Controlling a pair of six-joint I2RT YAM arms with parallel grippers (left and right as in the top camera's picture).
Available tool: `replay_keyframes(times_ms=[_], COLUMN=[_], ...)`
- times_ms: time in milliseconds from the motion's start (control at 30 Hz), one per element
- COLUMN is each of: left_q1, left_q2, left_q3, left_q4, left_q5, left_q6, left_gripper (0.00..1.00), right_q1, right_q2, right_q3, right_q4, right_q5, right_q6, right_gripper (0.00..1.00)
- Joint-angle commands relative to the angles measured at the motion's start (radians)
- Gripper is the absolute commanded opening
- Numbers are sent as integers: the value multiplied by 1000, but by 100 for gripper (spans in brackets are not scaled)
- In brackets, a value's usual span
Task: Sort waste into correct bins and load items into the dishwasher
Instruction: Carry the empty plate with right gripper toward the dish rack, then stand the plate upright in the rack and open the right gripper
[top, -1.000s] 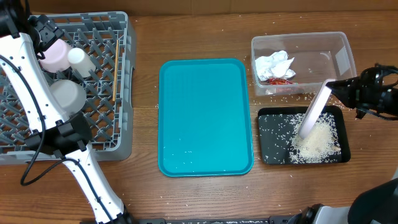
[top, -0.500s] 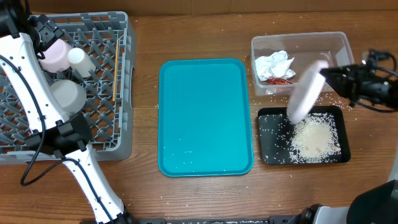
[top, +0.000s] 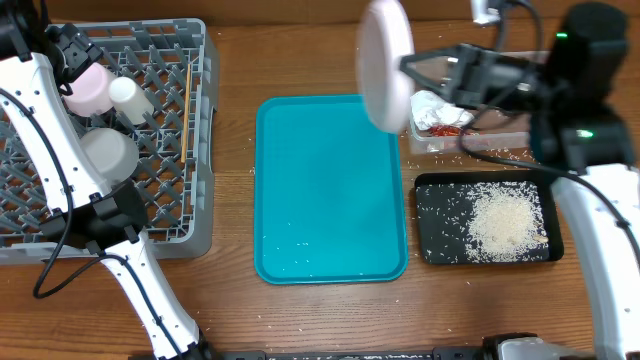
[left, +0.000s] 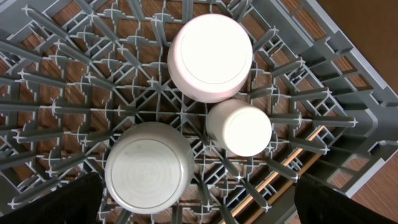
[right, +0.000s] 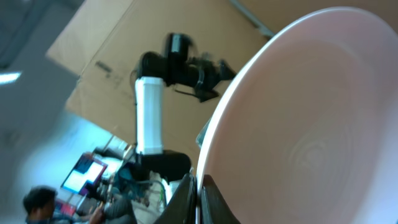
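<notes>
1. Where the right fingers (right: 214, 208) clamp its rim, the large white plate (top: 385, 62) hangs on edge in the air, over the far right corner of the teal tray (top: 330, 190).
2. Left fingers (left: 68, 199): spread apart, holding nothing, above the grey dish rack (left: 329, 81).
3. Rack contents, all upside down on the lattice: pinkish-white bowl (left: 210, 57), small white cup (left: 239, 127) just beside it, grey bowl (left: 148, 167) near both.
4. Wooden chopsticks (top: 186, 100): lying along the rack's right side.
5. Clear tub (top: 500, 138): right of the plate, partly hidden by the right arm. A crumpled white napkin (top: 432, 103) and a red wrapper (top: 447, 128) lie inside.
6. Black tray (top: 430, 250): on the tabletop (top: 330, 320) right of the teal tray, carrying a heap of rice (top: 505, 222) with scattered grains around it.
7. Loose grains (top: 490, 155): on the tabletop between the tub and the black tray.
</notes>
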Motion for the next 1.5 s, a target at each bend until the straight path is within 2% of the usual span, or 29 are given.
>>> replay_keyframes(times_ms=[0,133,300,467,633,700,767,1033,1267,1467], left_q1=[-5,-5,-5,-5,-5,-3,1,63,137,156], left_q2=[-8,-8,-8,-8,-8,-8,-8,-8,-8,-8], left_q3=[-3,-3,-3,-3,-3,-3,-3,-3,-3,-3], left_q4=[-2,-2,8,10,-3,-3,-3,-3,-2,-2], left_q5=[2,2,35,69,218,184,156,-145,-128,-119], left_q6=[16,16,-8,-22,34,88,83,-138,-141,-137], left_gripper=[100,100,100,100,100,100,100,100,100,100], right_q1=[114,228,345,436,516,557,583,618,634,667], right_q2=[80,187,353,480,560,589,604,632,646,682], right_q3=[14,14,14,16,33,37,40,47,47,47], right_q4=[108,315,705,866,866,867,867,865,808,828], right_q5=[137,234,307,451,550,628,672,689,710,703], right_q6=[137,222,381,451,450,450,449,454,489,514], right_gripper=[4,4,4,4,4,4,4,4,4,4])
